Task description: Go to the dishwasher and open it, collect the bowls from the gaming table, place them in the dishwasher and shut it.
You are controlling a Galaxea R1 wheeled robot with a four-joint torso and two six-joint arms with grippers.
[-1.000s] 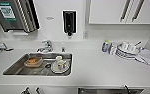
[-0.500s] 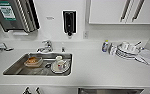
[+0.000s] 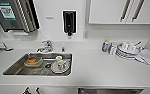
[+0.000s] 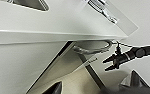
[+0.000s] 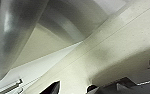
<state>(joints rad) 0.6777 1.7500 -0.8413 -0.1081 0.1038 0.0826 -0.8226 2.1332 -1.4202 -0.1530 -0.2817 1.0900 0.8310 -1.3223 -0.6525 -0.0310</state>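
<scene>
Two things hold the dishes here. One is the steel sink, set into the white counter at about 8 o'clock from the middle of the head view. In its basin a clear tub with something orange-brown in it sits toward 9 o'clock. A round plate lies toward 3 o'clock with a white cup standing on it. The tap rises at the sink's 12 o'clock.

The other is a stack of plates at 3 o'clock on the counter, with white cups resting on top. A small bottle stands just beside the stack at its 9 o'clock. On the wall a black dispenser hangs at 12 o'clock, a paper-towel box at 10 o'clock and white cupboards at 2 o'clock.

At 6 o'clock, under the counter's front edge, runs the steel top of the dishwasher.

From the left wrist view, looking down over the counter, its metal bar handle curves out from the front panel. The right gripper hangs just beside the end of that handle, its jaws released and spread, apart from the bar and grasping nothing. Whether the left gripper is released or clenched I cannot tell.
</scene>
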